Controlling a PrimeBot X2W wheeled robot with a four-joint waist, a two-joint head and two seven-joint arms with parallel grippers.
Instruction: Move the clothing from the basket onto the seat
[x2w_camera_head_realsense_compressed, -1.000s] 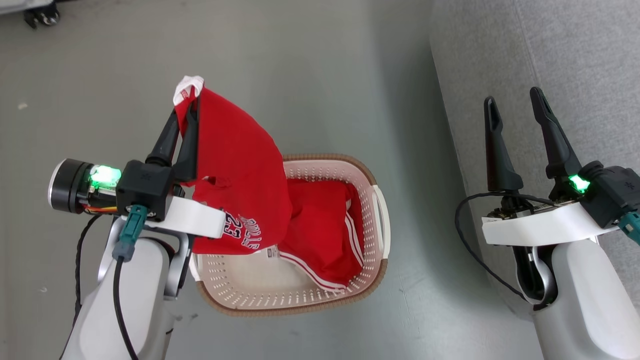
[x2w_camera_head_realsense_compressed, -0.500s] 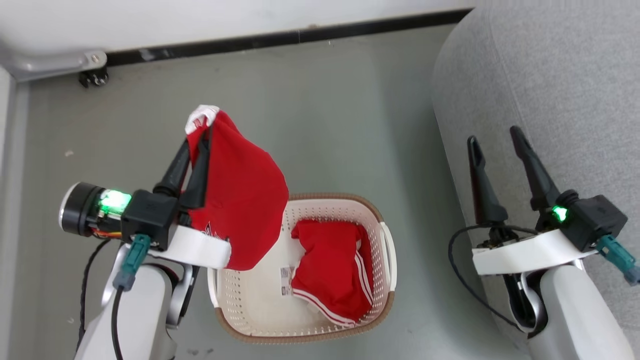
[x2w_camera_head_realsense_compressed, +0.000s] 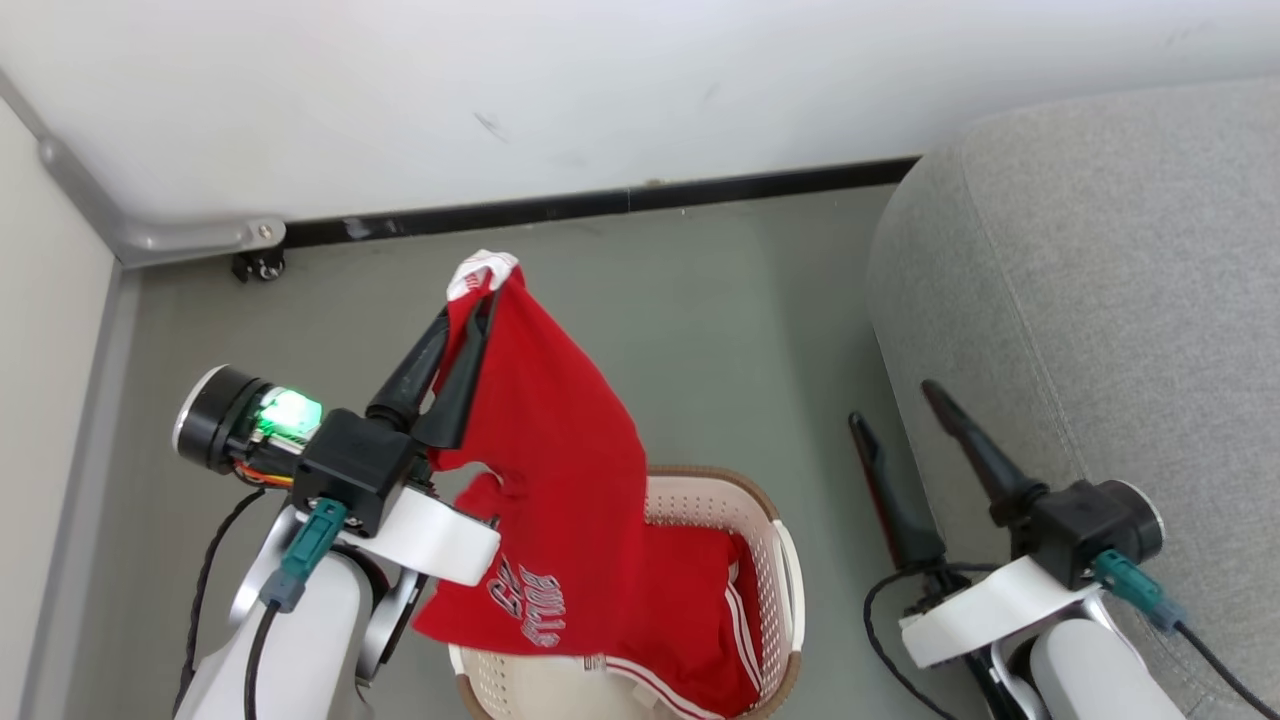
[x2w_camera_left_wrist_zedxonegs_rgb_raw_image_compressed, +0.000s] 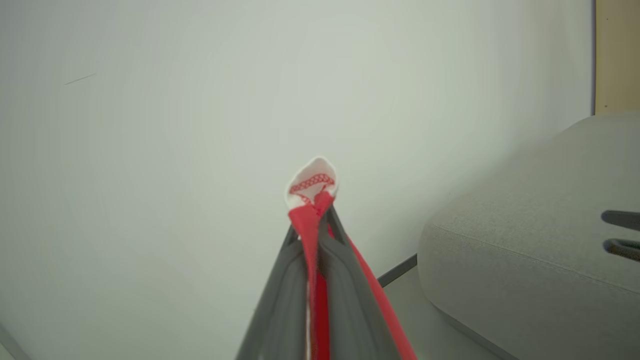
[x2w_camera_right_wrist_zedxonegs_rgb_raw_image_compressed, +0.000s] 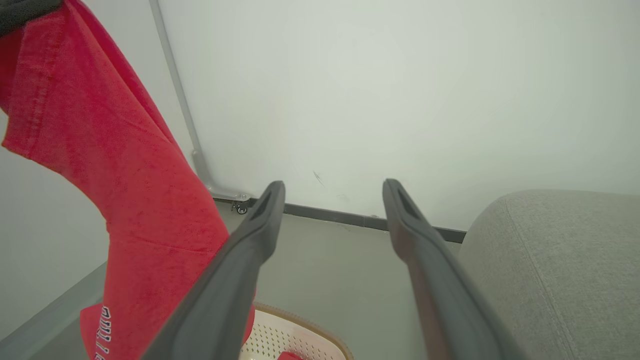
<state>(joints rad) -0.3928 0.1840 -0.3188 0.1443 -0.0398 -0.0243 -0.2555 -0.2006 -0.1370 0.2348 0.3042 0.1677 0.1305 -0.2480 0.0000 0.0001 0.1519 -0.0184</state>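
My left gripper is shut on the white-trimmed edge of a red jersey, which hangs from it above the basket, its white lettering low down. In the left wrist view the fingers pinch the red fabric with a white tip sticking out. A second red garment with white stripes lies inside the cream basket with the brown rim. My right gripper stands open and empty beside the grey sofa. The right wrist view shows the jersey, the basket rim and the sofa.
A white wall with a dark skirting strip runs along the back. A metal rail and a small caster sit at the back left corner. Grey floor lies between the basket and the wall.
The camera has tilted up, bringing the wall into view. My left gripper has carried the jersey higher and a little right, and it hangs longer; the right gripper sits lower in the picture.
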